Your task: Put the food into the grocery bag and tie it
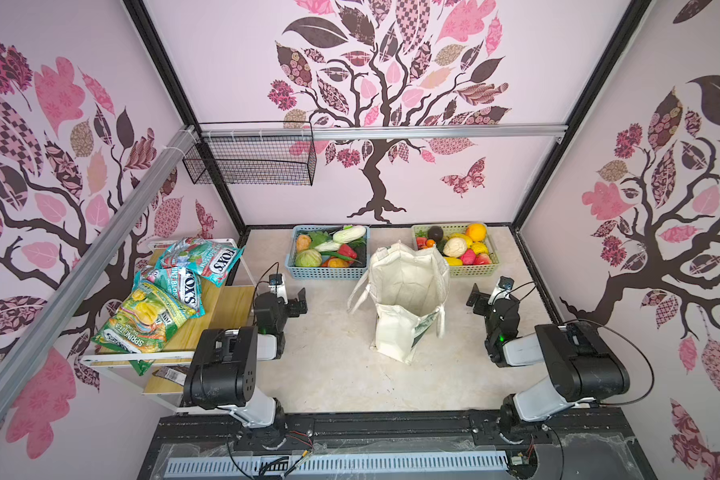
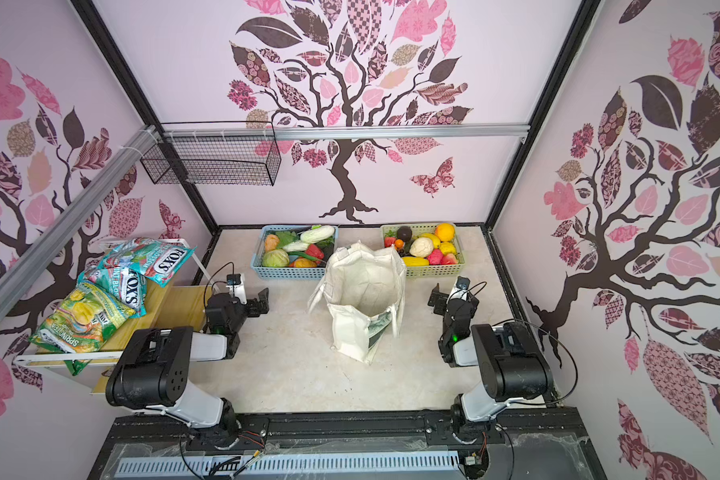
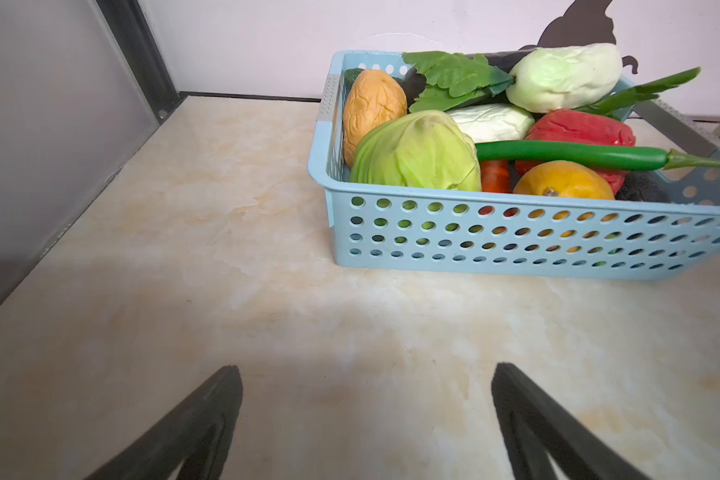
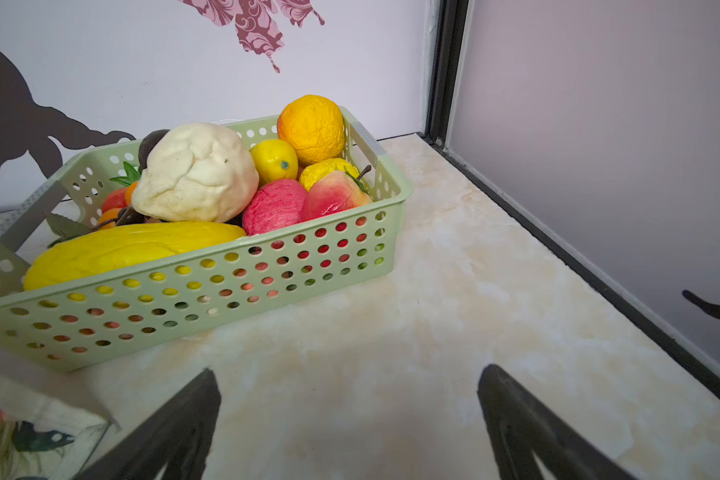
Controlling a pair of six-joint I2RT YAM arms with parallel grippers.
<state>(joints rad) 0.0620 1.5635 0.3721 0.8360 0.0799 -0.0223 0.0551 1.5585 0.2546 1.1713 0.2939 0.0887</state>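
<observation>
left gripper: spread, empty.
right gripper: likewise spread.
cabbage: twelve o'clock from left gripper; straddle squarely.
grocery bag: release over open mouth.

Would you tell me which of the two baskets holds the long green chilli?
The blue basket, left of the bag: the chilli lies across its contents. The green basket has none.
</observation>
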